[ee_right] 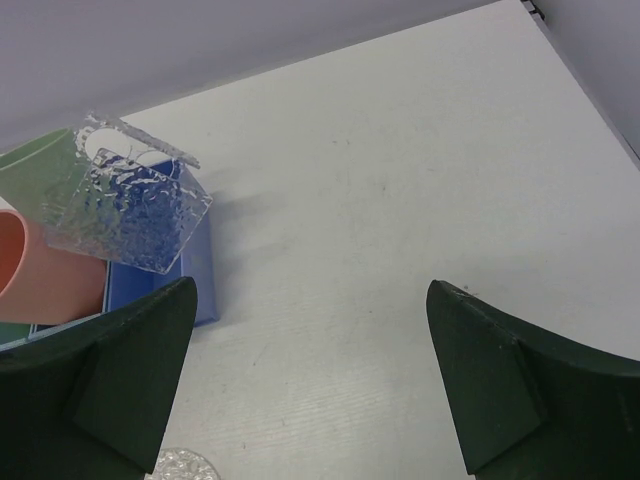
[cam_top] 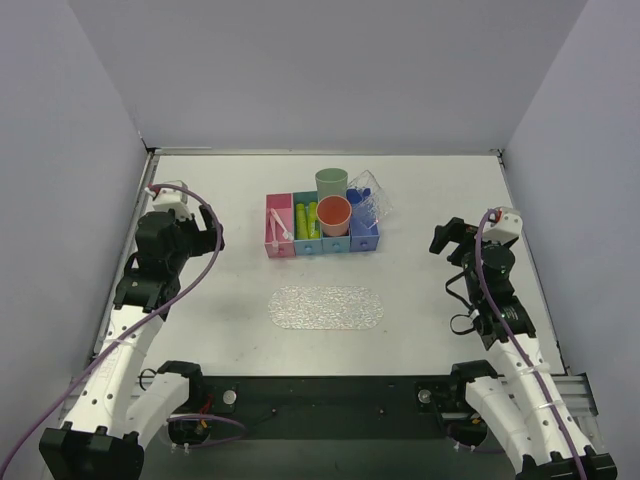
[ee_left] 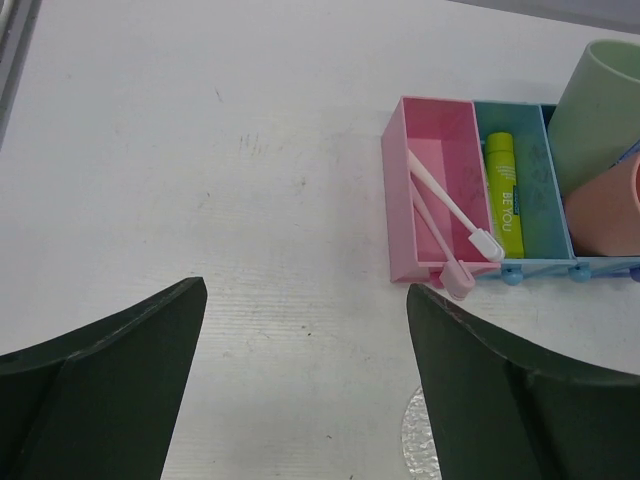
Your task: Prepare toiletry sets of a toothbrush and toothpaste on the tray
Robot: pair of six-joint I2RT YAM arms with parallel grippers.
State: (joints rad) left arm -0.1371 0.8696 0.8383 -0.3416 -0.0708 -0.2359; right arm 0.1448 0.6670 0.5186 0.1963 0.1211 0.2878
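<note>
The clear bumpy oval tray [cam_top: 326, 307] lies bare at mid-table; its edge shows in the left wrist view [ee_left: 418, 441] and the right wrist view [ee_right: 181, 466]. A white and a pink toothbrush [cam_top: 278, 229] [ee_left: 455, 212] lie in the pink bin [ee_left: 421, 170], heads over its near wall. Yellow-green toothpaste tubes [cam_top: 306, 220] [ee_left: 504, 195] lie in the teal bin beside it. My left gripper [cam_top: 207, 237] [ee_left: 306, 290] is open and empty, left of the bins. My right gripper [cam_top: 446, 238] [ee_right: 311, 287] is open and empty, right of the bins.
The row of bins [cam_top: 320, 228] stands behind the tray. A green cup [cam_top: 331, 183] and a salmon cup [cam_top: 334, 215] stand in it. A clear bumpy piece [cam_top: 370, 196] [ee_right: 130, 205] leans out of the blue bin [ee_right: 200, 266]. Walls enclose the table.
</note>
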